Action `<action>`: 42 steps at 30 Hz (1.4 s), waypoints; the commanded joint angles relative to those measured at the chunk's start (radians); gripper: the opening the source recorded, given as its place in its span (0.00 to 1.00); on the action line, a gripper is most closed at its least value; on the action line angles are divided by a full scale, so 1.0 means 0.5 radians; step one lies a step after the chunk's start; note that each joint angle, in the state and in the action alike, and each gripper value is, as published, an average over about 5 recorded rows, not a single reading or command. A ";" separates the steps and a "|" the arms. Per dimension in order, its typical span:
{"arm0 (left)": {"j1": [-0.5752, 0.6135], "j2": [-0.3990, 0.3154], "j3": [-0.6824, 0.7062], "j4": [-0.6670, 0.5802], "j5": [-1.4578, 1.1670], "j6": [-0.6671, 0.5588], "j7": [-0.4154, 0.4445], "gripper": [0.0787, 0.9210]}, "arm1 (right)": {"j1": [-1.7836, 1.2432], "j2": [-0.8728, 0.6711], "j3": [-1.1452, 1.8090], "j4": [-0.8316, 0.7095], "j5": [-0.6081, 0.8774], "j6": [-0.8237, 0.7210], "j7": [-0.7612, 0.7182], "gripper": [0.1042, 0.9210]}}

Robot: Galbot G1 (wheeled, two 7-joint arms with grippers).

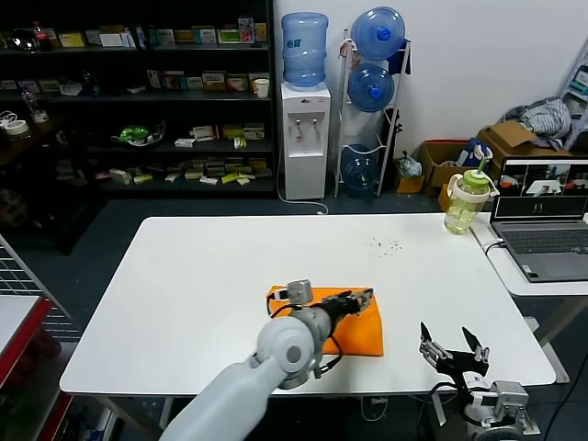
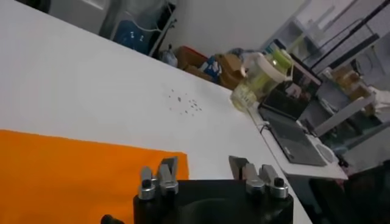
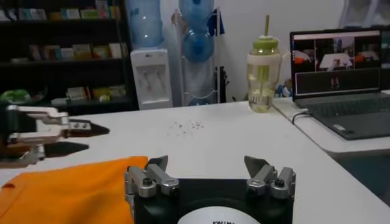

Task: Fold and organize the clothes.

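Orange T-shirt, folded, on white table

Orange T-shirt: compact folded rectangle near table front edge. Left gripper: above shirt's far edge, jaws parted, empty. Right gripper: beside table's front right corner, jaws wide, empty.

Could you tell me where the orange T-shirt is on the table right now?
In the head view, the folded orange T-shirt lies near the white table's front edge, under the left end effector.
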 commanded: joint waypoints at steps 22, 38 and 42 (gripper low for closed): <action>1.799 0.426 -1.798 -0.419 1.243 -1.252 1.610 0.88 | 0.022 0.208 0.326 -0.405 -0.334 0.883 -0.593 0.88; 1.775 0.279 -1.826 -0.440 1.344 -1.274 1.581 0.88 | -0.009 0.263 0.348 -0.406 -0.446 0.952 -0.699 0.88; 1.773 0.245 -1.856 -0.452 1.356 -1.281 1.585 0.88 | 0.001 0.296 0.346 -0.414 -0.486 0.973 -0.716 0.88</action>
